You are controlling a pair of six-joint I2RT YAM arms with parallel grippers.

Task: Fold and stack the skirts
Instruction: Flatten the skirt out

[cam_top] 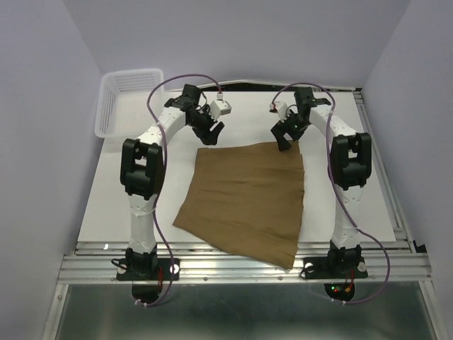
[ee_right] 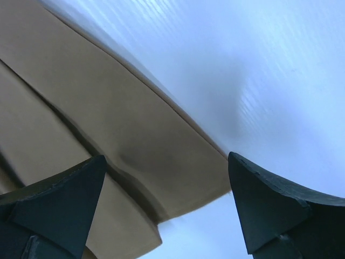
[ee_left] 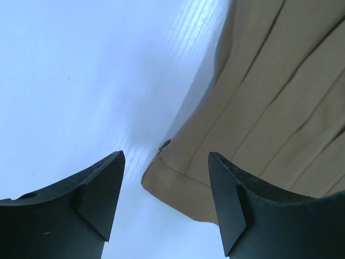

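Left pincer [ee_left: 166, 155] and right pincer [ee_right: 166, 156] gape over skirt [cam_top: 244, 198] corners.

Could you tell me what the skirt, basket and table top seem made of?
The skirt looks like soft matte woven cloth: it lies flat with lengthwise creases and a stitched edge. The basket seems white plastic, given its rigid mesh walls. The table top looks like white ribbed board, perhaps plastic; fine parallel lines show.
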